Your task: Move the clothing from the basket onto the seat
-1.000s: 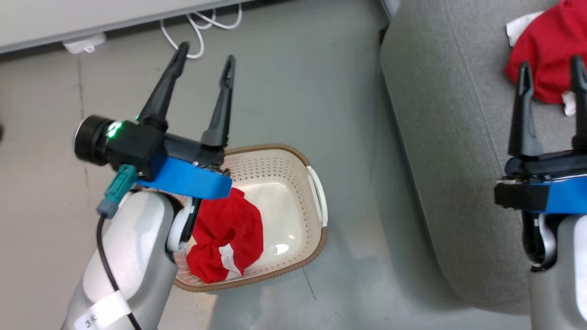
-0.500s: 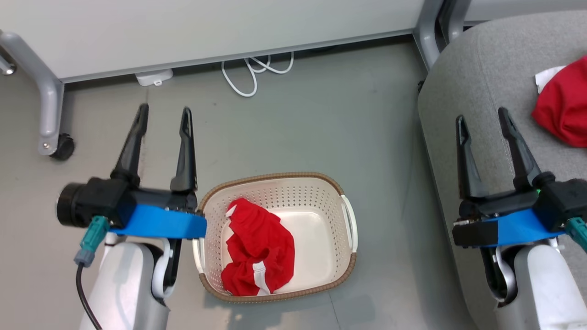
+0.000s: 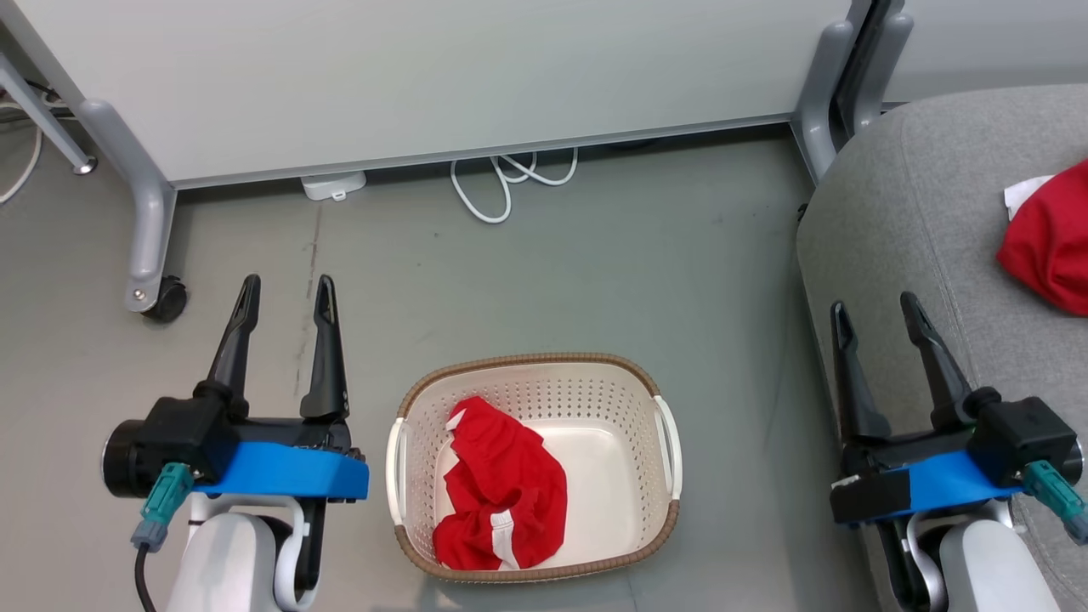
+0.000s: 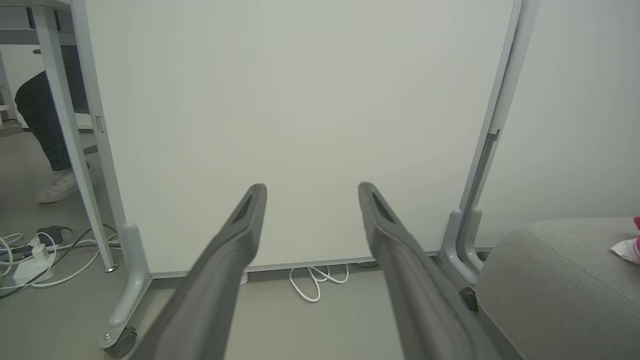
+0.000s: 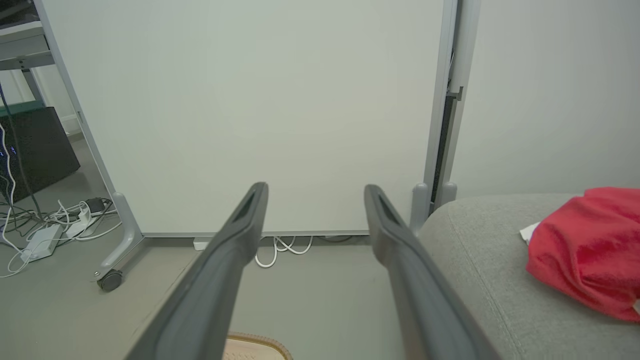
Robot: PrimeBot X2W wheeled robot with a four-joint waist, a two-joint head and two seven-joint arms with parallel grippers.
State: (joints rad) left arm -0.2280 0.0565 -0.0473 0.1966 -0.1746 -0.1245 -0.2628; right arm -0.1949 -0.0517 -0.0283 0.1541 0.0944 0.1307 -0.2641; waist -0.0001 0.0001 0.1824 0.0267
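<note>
A cream perforated basket with a brown rim stands on the floor between my arms; its rim peeks in at the bottom of the right wrist view. One crumpled red garment with white trim lies in its left half. Another red garment lies on the grey seat at the right. My left gripper is open and empty, left of the basket. Over the seat's left edge, my right gripper is open and empty too.
A white partition panel on grey wheeled legs stands behind the basket. A white cable and adapter lie at its foot. More cables and a power strip lie far left, beside a person's shoe.
The head camera has tilted up and swung, so more of the partition has come into view. Both arms have drawn back to the lower corners, and the left gripper no longer hangs over the basket.
</note>
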